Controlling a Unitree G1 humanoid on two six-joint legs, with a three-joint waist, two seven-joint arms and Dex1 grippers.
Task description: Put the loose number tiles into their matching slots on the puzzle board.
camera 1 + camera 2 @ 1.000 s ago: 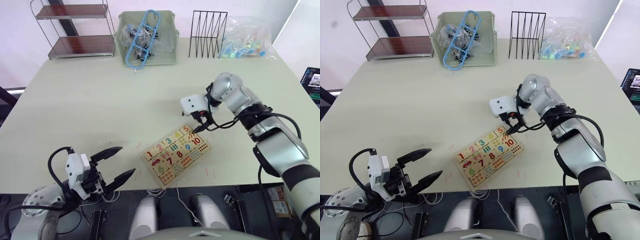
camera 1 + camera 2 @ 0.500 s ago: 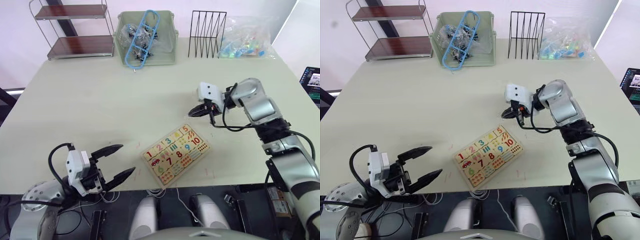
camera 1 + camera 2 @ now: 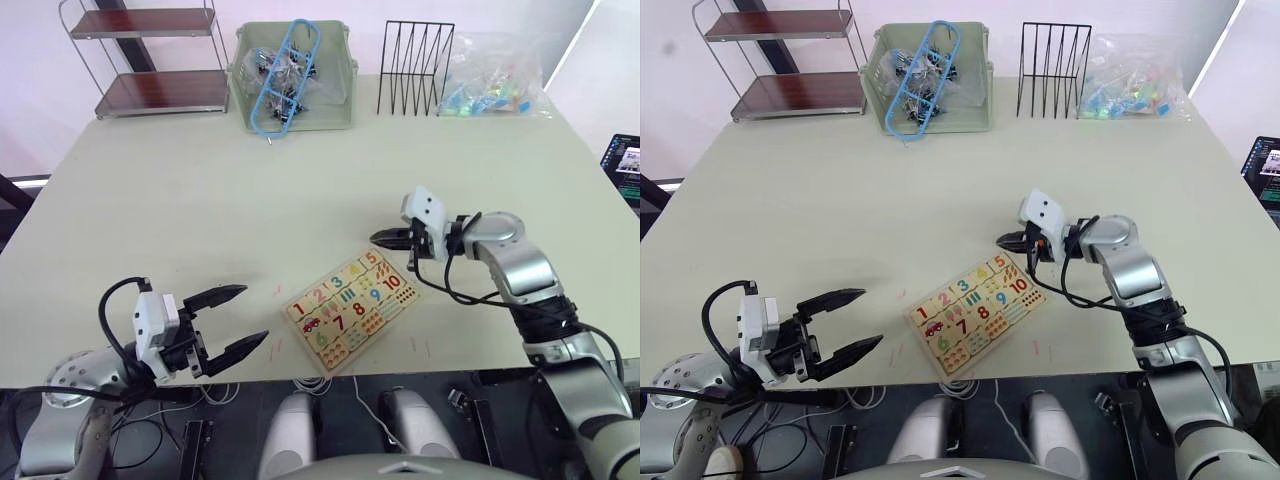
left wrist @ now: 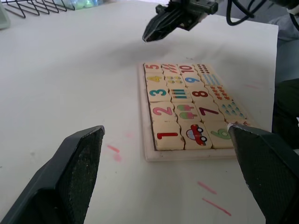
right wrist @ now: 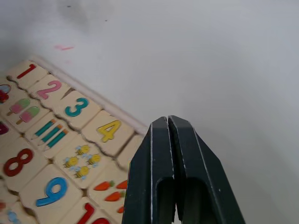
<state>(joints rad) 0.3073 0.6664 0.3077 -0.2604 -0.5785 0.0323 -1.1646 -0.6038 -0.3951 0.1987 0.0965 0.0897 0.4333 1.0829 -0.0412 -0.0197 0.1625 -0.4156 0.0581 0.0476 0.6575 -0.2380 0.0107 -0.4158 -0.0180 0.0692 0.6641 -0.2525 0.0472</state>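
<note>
Ten coloured numbers on puzzle board [image 3: 352,306]

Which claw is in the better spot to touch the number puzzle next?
The right claw. It is shut and hovers just past the puzzle board, at the corner with the 5. The left claw, open, sits farther off.

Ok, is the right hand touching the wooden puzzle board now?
Apart. The left wrist view shows the shut right hand hovering above bare table beyond the flat light-wood puzzle board, with a clear gap between them.
</note>
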